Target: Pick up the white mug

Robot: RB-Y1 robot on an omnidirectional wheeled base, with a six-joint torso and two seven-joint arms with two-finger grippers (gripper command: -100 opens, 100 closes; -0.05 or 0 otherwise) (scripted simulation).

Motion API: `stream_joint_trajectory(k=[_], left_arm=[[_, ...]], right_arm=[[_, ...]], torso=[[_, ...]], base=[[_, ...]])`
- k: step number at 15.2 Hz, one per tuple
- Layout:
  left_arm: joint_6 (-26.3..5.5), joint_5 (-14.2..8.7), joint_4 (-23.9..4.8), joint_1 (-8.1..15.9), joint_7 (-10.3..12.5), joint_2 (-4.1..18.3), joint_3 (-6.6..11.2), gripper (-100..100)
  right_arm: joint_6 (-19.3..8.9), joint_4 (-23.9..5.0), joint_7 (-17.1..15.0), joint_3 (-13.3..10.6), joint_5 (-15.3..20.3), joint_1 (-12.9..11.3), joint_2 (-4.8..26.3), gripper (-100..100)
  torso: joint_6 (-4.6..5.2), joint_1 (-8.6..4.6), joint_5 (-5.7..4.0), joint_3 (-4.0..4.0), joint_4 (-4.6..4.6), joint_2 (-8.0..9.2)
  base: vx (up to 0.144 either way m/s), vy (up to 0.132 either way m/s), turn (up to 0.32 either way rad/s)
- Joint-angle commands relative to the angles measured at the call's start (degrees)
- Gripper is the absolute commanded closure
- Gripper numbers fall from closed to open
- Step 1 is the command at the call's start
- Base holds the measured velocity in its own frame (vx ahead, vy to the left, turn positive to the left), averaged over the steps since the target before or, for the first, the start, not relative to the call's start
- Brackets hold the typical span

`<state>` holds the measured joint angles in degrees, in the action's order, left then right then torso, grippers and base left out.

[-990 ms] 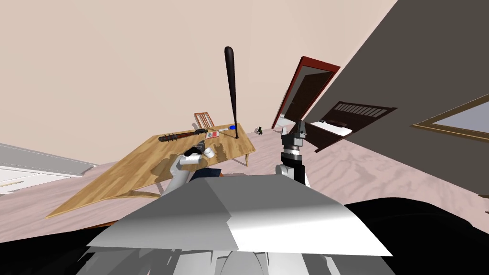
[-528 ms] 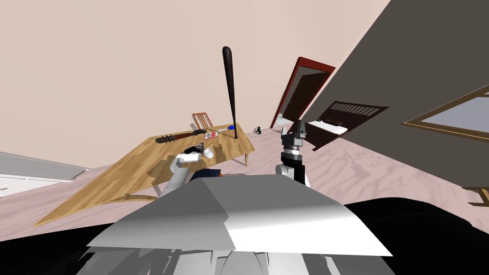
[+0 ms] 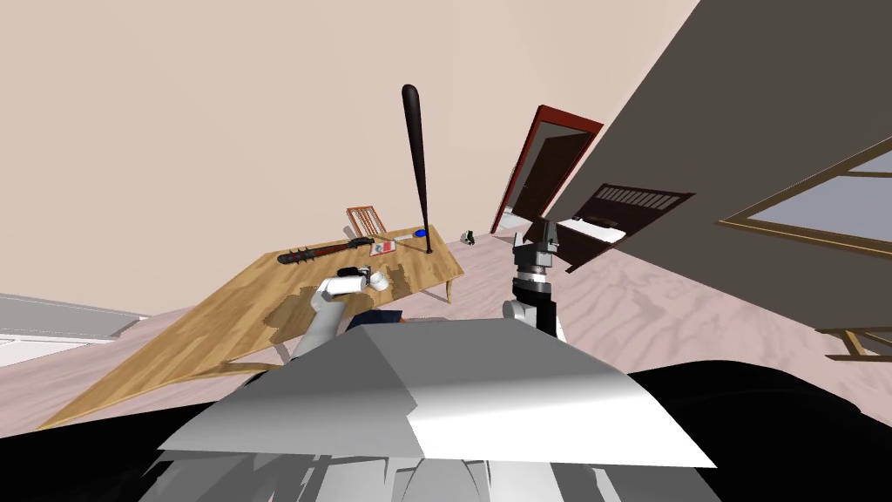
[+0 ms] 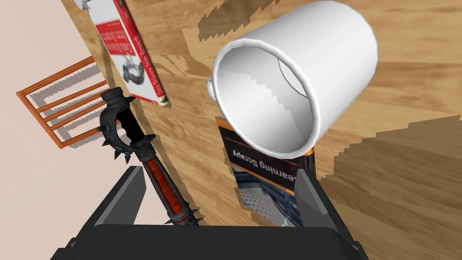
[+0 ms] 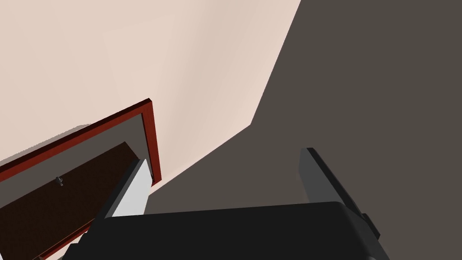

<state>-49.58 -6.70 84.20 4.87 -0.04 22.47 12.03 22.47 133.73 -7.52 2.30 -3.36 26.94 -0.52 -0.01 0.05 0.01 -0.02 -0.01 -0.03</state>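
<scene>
The white mug (image 4: 293, 76) stands on the wooden table (image 4: 406, 203), partly over a dark book (image 4: 266, 180), its mouth turned toward my left hand. My left gripper (image 4: 221, 194) is open, and the mug lies just beyond its fingertips, nearer one blade. In the head view the mug (image 3: 381, 280) is a small white shape right at my left gripper (image 3: 368, 279), over the table's near part. My right gripper (image 3: 544, 232) is raised at my right side, away from the table; its fingers (image 5: 137, 183) stand apart, open with nothing between them.
A spiked black and red club (image 4: 144, 153) lies close beside my left fingers. A red and white book (image 4: 131, 54) and an orange rack (image 4: 63, 108) lie farther off. A dark bat (image 3: 416, 166) stands upright at the table's far end. A red-framed door (image 3: 544, 174) is beyond.
The head view has swung, so the table and walls have slid left. My left forearm has lifted a little; the mug remains at its gripper. The right arm is unmoved.
</scene>
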Motion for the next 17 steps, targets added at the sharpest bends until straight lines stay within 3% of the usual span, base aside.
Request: stream_joint_trajectory(k=[1,3,4,7,8,10,11,13,14,16,17], left_arm=[[-2.9,-0.6,-2.3,1.5,-0.4,0.4,0.7,-100],[-4.5,-0.6,-2.3,1.5,-0.4,0.4,0.7,-100],[-5.9,-1.0,-4.4,2.9,-0.7,0.7,1.3,-100],[-8.3,-1.0,-4.4,2.9,-0.7,0.7,1.3,-100],[-10.4,-1.4,-6.5,4.3,-1.0,1.0,1.88,-100],[-11.8,-1.4,-6.5,4.3,-1.0,1.0,1.88,-100],[-13.6,-1.8,-8.4,5.6,-1.2,1.2,2.44,-100],[-15.3,-1.8,-8.4,5.6,-1.2,1.2,2.44,-100],[-16.8,-2.1,-10.3,6.9,-1.5,1.4,2.96,-100],[-18.5,-2.1,-10.3,6.9,-1.5,1.4,2.96,-100],[-19.8,-2.5,-12.0,8.1,-1.7,1.6,3.45,-100]], right_arm=[[0.0,0.0,0.0,0.0,0.0,0.0,0.0,0],[0.0,0.0,0.0,0.0,0.0,0.0,0.0,0],[0.0,0.0,0.0,0.0,0.0,0.0,0.0,0],[0.0,0.0,0.0,0.0,0.0,0.0,0.0,0],[0.0,0.0,0.0,0.0,0.0,0.0,0.0,0],[0.0,0.0,0.0,0.0,0.0,0.0,0.0,0],[0.0,0.0,0.0,0.0,0.0,0.0,0.0,0],[0.0,0.0,0.0,0.0,0.0,0.0,0.0,0],[0.0,0.0,0.0,0.0,0.0,0.0,0.0,0],[0.0,0.0,0.0,0.0,0.0,0.0,0.0,0],[0.0,0.0,0.0,0.0,0.0,0.0,0.0,0]], torso=[[0.0,0.0,0.0,0.0,0.0,0.0],[0.02,0.01,0.0,-0.01,0.0,-0.01],[0.01,0.01,0.0,0.0,0.0,-0.01],[0.0,0.02,0.0,-0.01,0.0,-0.01],[0.0,0.01,0.0,-0.01,0.0,-0.01],[0.02,0.01,0.0,-0.01,0.0,-0.03],[0.01,0.02,0.0,-0.01,0.0,-0.02],[0.01,0.03,0.01,-0.03,-0.01,-0.05],[0.0,0.02,0.01,-0.02,-0.01,-0.04],[0.01,0.02,0.0,-0.03,-0.01,-0.05],[0.0,0.01,0.0,-0.03,-0.01,-0.05]], base=[[0.004,0.009,-0.051],[0.003,0.012,-0.061],[0.004,0.012,-0.084],[0.006,0.012,-0.032],[0.007,0.01,-0.06],[0.008,0.014,-0.058],[0.012,0.015,-0.063],[0.012,0.016,-0.054],[0.013,0.014,-0.059],[0.013,0.014,-0.049],[0.015,0.012,-0.057]])
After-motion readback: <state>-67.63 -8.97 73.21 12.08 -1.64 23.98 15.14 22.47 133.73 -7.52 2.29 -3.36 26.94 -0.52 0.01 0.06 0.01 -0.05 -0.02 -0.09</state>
